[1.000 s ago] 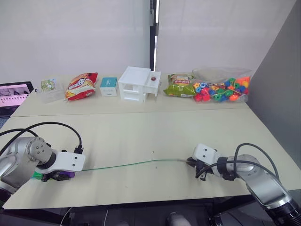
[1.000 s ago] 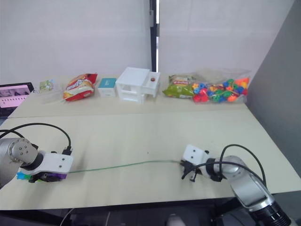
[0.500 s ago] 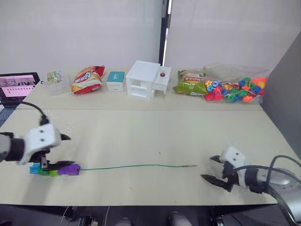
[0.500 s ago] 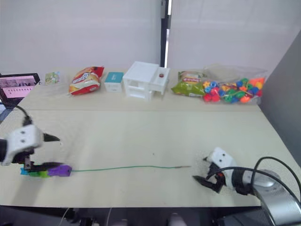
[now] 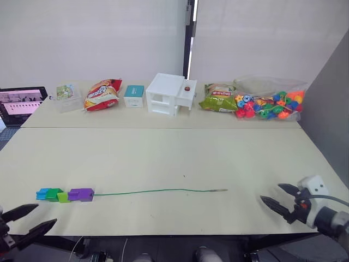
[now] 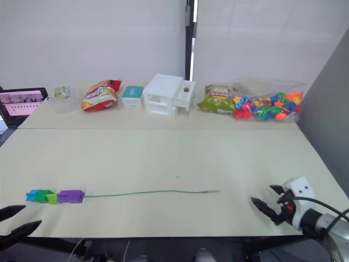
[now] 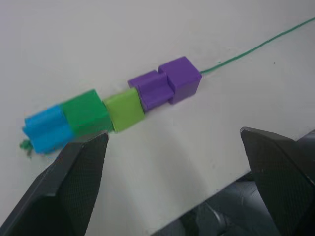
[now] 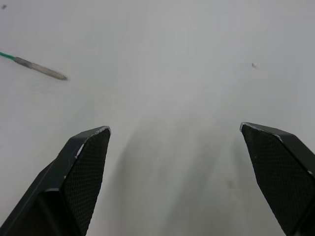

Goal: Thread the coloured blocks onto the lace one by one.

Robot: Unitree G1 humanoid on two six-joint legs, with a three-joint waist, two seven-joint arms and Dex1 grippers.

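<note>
The coloured blocks (image 5: 63, 195) lie in a touching row at the table's near left: blue (image 7: 47, 129), dark green (image 7: 86, 112), light green (image 7: 124, 109) and two purple (image 7: 167, 84). The green lace (image 5: 152, 191) runs through them, with a knot beside the blue block. It stretches right across the table to its stiff pale tip (image 5: 219, 191). My left gripper (image 5: 46, 214) hovers open at the near edge, just short of the blocks. My right gripper (image 5: 270, 192) stands open to the right of the tip (image 8: 42, 70), apart from it. Neither holds anything.
Along the back of the table (image 5: 174, 147) stand a snack bag (image 5: 101, 95), a teal box (image 5: 133, 95), a white drawer unit (image 5: 170, 94), a green bag (image 5: 218, 98) and a clear bag of beads (image 5: 267, 103). A laptop (image 5: 20, 105) sits far left. A grey panel (image 5: 327, 120) rises at the right.
Both grippers have opened and drawn back toward the near edge. The left has left the blocks and the right has let go of the lace's tip end. The camera also shifted.
</note>
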